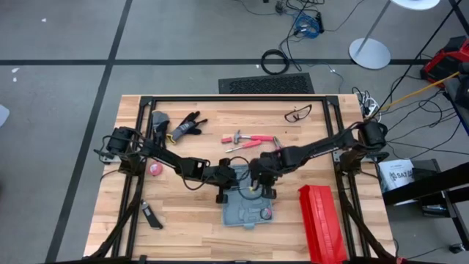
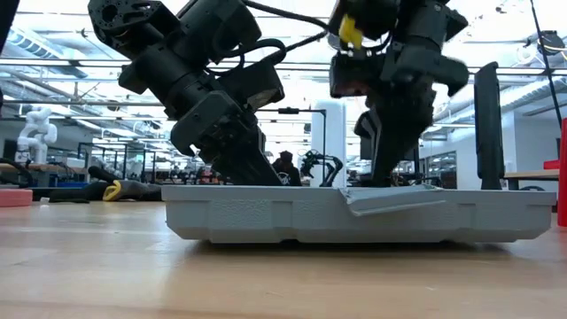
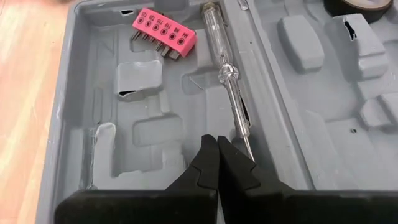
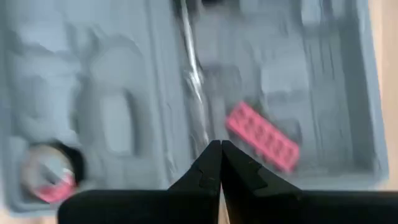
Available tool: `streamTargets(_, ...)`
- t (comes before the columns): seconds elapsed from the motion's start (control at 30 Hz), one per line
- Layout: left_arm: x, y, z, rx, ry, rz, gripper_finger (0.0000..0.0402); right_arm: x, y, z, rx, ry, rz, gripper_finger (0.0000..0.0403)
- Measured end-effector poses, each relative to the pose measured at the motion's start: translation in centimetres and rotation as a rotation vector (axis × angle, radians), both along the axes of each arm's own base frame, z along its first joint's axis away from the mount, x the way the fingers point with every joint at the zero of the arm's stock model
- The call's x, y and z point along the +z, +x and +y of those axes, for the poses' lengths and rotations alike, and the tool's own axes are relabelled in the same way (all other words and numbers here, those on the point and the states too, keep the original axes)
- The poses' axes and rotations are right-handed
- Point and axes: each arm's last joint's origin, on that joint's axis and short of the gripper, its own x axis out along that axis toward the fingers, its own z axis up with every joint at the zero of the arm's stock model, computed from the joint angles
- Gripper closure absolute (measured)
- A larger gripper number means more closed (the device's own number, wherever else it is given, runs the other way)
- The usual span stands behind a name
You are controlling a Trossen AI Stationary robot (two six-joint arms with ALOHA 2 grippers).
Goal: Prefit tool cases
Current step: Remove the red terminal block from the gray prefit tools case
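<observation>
Roughly midway: the flat blue-grey plastic tool case lies open mid-desk, already holding a pink bit strip, a clear-handled tester screwdriver and a tape roll. Left tool and right tool hover over it, both closed and empty. Red-handled pliers behind the case remain unfitted.

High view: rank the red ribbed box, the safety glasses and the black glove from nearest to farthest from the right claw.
1. Red ribbed box, on the table's right side, nearest to the right claw.
2. Safety glasses, at the far edge.
3. Black glove, far-left area.
</observation>
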Motion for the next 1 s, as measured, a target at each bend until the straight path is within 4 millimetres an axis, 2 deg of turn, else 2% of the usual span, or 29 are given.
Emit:
streamTargets(0.1, 0.0, 0.0, 0.0, -0.002, -0.002, -0.001, 0.0402, -0.9, 0.1, 0.8, -0.017, -0.058, 0.02, 0.0403)
streamTargets(0.27, 0.0, 0.1, -0.1, -0.01, -0.008, -0.009, 0.0402, -2.1, 0.4, 1.0, -0.041, -0.138, 0.03, 0.0403)
streamTargets(0.4, 0.0, 0.1, -0.1, -0.01, -0.009, -0.009, 0.0402, -2.1, 0.8, 0.8, -0.045, -0.22, -0.011, 0.0403)
streamTargets(0.6, 0.1, 0.1, -0.1, -0.013, -0.012, -0.011, 0.0402, -1.7, 1.0, 1.1, 0.022, -0.225, -0.049, 0.0393)
streamTargets(0.77, 0.1, 0.1, -0.1, -0.014, -0.012, -0.012, 0.0402, -1.7, 0.9, 1.4, 0.102, -0.19, -0.044, 0.0362)
streamTargets(1.0, 0.1, 0.1, -0.1, -0.015, -0.013, -0.014, 0.0402, -1.3, 0.8, 1.4, 0.138, -0.21, -0.053, 0.0289)
